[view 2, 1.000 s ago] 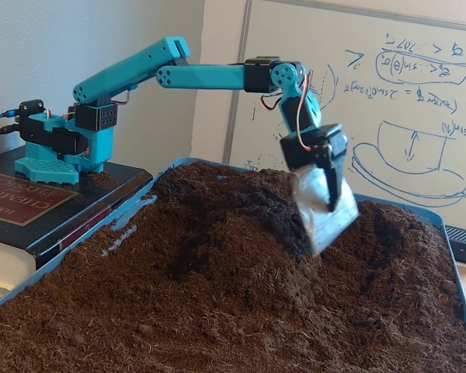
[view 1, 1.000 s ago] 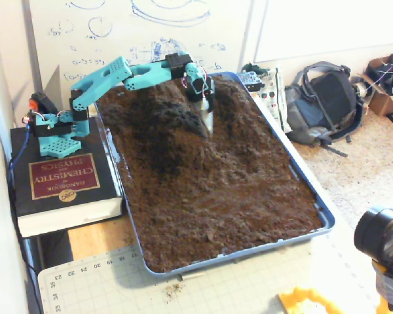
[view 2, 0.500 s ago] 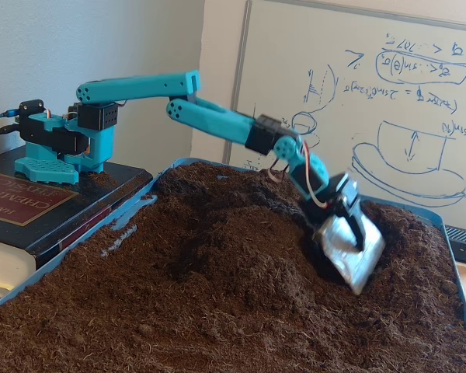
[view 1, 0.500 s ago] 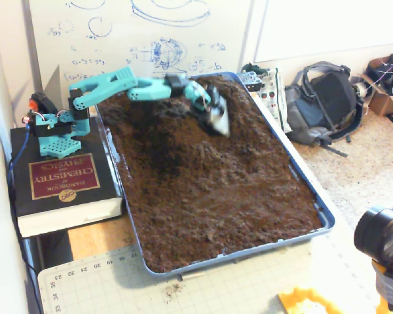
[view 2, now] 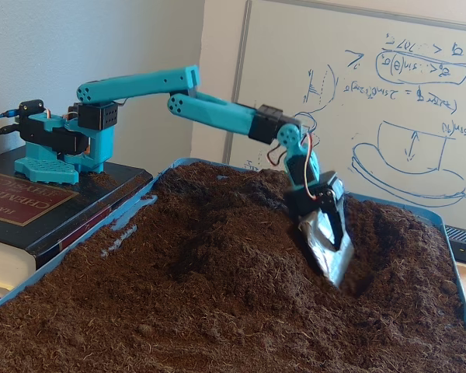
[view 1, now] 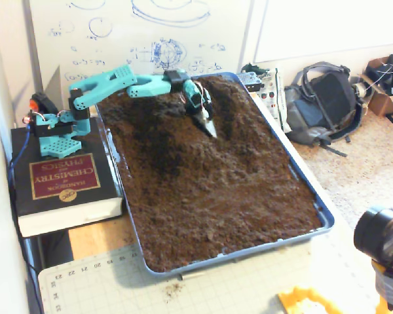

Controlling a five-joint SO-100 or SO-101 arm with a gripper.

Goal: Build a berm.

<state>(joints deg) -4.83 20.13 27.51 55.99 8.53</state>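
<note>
Gripper (view 2: 330, 249), its silver scoop-like tip dug into the berm (view 2: 241, 233); whether its jaws are parted cannot be told. At far left, the arm's base stands on a book (view 1: 59, 186) titled "Handbook of Chemistry and Physics". Soil fills the blue tray (view 1: 314, 203) to its edges; the near half lies open.
</note>
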